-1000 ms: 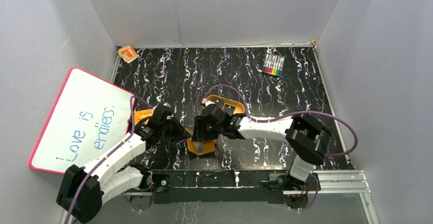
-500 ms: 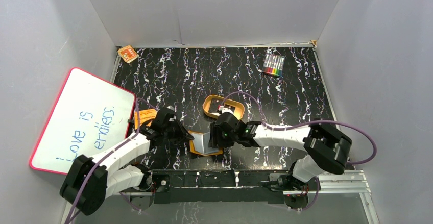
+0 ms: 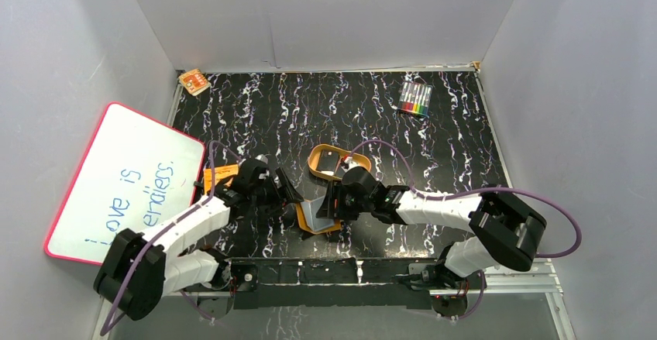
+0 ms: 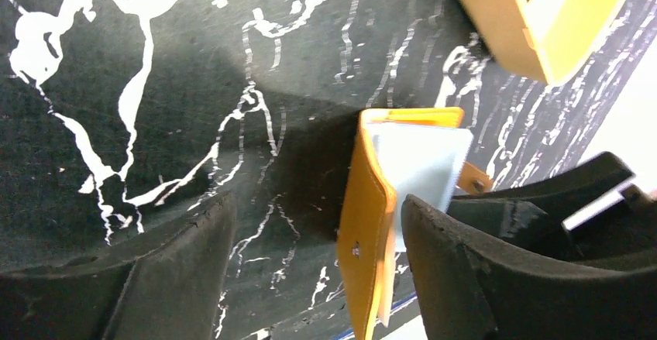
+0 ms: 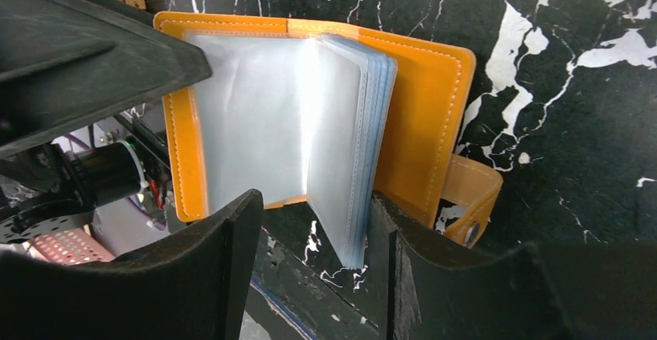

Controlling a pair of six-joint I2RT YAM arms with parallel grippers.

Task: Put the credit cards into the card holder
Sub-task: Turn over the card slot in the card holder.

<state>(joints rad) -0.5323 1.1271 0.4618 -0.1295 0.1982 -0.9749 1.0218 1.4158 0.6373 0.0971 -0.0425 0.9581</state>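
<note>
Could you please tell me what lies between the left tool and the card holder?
Only bare table. In the left wrist view the open left tool straddles the card holder, whose cover sits close to one finger.

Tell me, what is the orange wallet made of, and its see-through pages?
The card holder cover looks like leather, or maybe fake leather: smooth orange with pale stitching along its edge. Its sleeves look like thin clear plastic, shiny and faintly blue-grey where they stack. The stud on the snap tab looks like metal, but it is too small to be sure.
</note>
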